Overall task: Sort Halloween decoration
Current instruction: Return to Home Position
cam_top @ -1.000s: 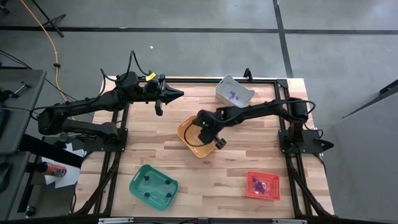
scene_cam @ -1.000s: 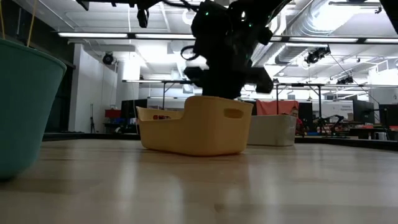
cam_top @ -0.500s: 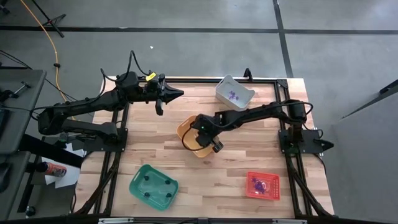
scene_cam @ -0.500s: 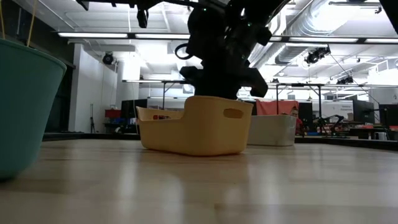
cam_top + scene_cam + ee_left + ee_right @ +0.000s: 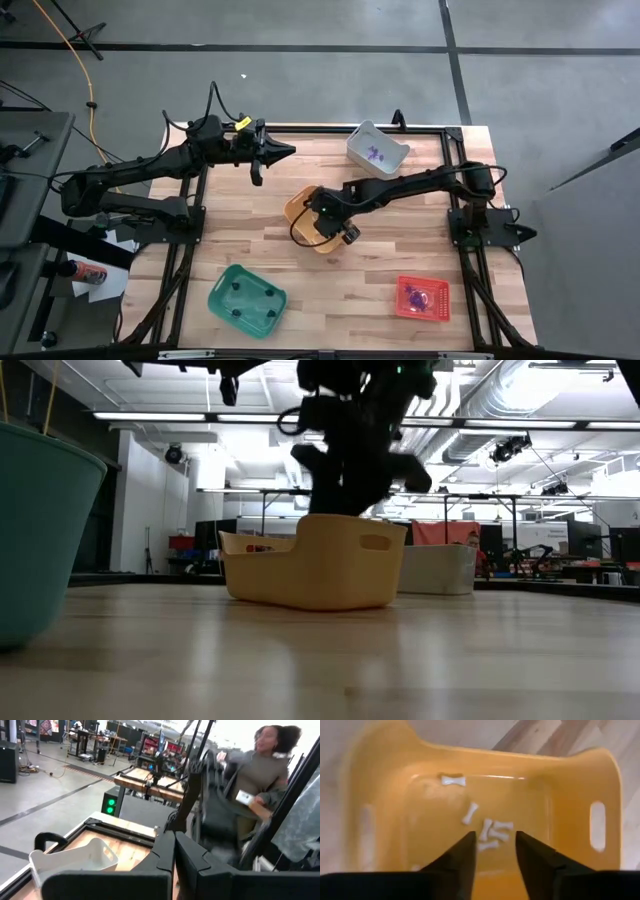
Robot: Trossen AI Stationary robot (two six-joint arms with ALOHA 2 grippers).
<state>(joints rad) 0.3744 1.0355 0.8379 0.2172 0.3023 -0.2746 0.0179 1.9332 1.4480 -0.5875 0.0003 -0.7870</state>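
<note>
My right gripper (image 5: 492, 854) hangs open over the orange bin (image 5: 303, 226), slanting down into it, with nothing between its fingers. Several small whitish bone-shaped trinkets (image 5: 489, 833) lie on the bin's floor, below the fingertips. In the low view the gripper (image 5: 346, 495) stands just above the bin's rim (image 5: 300, 520). My left gripper (image 5: 286, 150) waits shut and level above the table's far left part, holding nothing.
A white bin (image 5: 378, 148) with purple trinkets stands at the far edge. A red bin (image 5: 422, 298) with purple trinkets sits near right, and a green bin (image 5: 247, 298) with black ones near left. A person (image 5: 260, 775) stands beyond the table.
My right gripper has risen a little above the orange bin and shifted toward the table's left, staying over the bin. The bin itself has kept its place.
</note>
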